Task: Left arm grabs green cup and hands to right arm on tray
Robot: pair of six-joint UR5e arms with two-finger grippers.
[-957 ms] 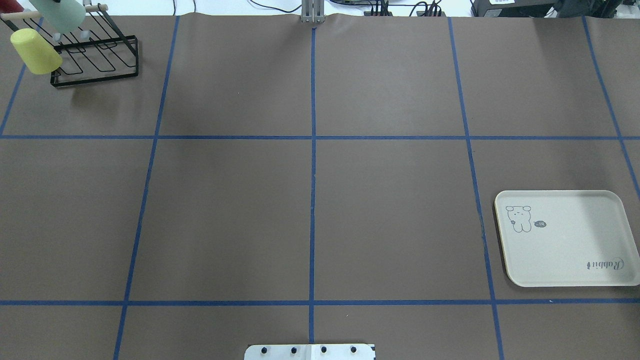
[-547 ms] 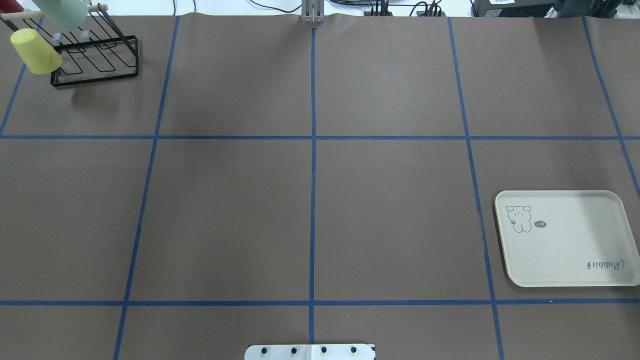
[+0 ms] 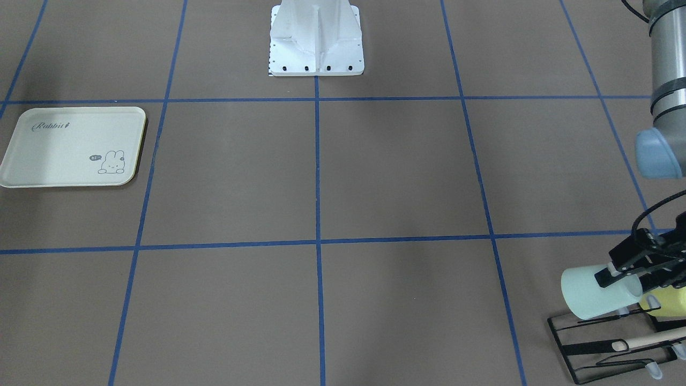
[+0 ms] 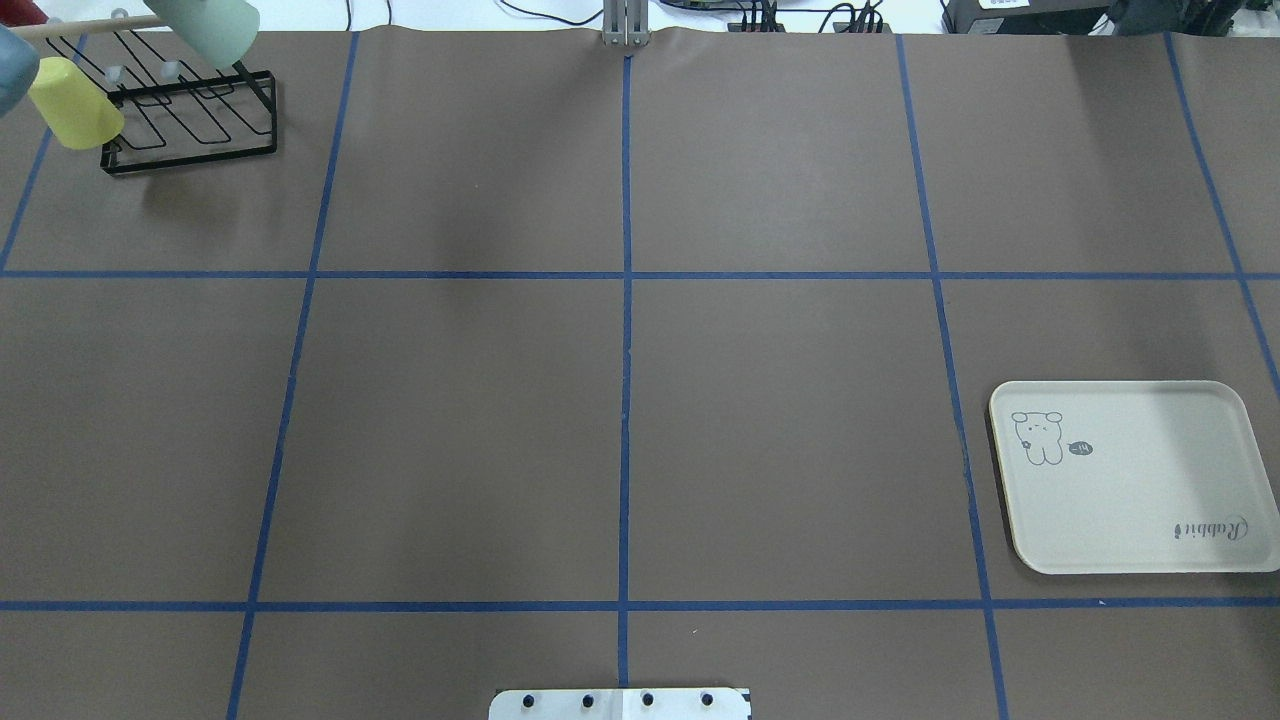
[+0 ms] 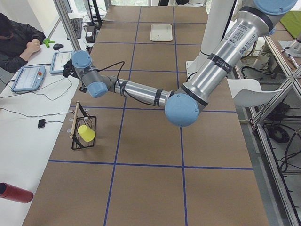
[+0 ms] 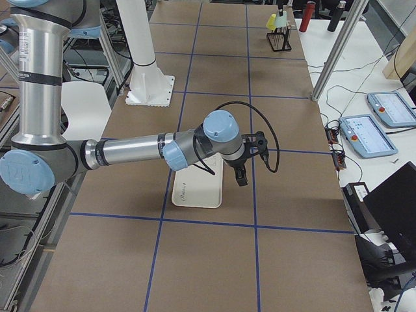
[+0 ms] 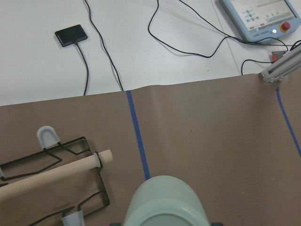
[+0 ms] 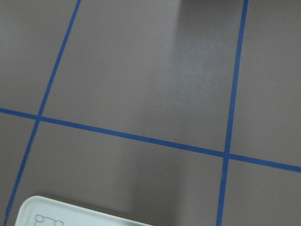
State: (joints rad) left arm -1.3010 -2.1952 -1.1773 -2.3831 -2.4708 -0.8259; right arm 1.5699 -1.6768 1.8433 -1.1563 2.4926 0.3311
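Fingers [image 3: 608,277] of the left gripper [image 3: 621,276] are closed on the green cup [image 3: 592,294] near its narrow end. One black finger lies across the outside of the wall; the other one is hidden by the cup. The cup is tilted, almost lying, with its bottom pointing to the right. It is over the end of the rack [image 3: 589,347] at the far left corner of the table [image 3: 402,171]. Whether its lower edge touches the wires or is free of them, I cannot tell. In the overhead view the top of the cup is cut off by the frame edge, and of the left arm [image 4: 12,62] only a blue joint cap shows there. In the left side view the wrist hides the cup fully. The yellow cup [image 3: 667,301] sits on the rack just behind the gripper and is partly covered by it. The wooden rod [image 3: 651,339] of the rack lies below both cups.

The right gripper [image 6: 242,174] hangs at the tray [image 6: 195,190], over or just beside its far edge, at the near right of the table and well apart from the cup. It shows only in the right side view, small and dark, so I cannot tell how far its fingers are open. Its own camera gives only one corner of the tray.
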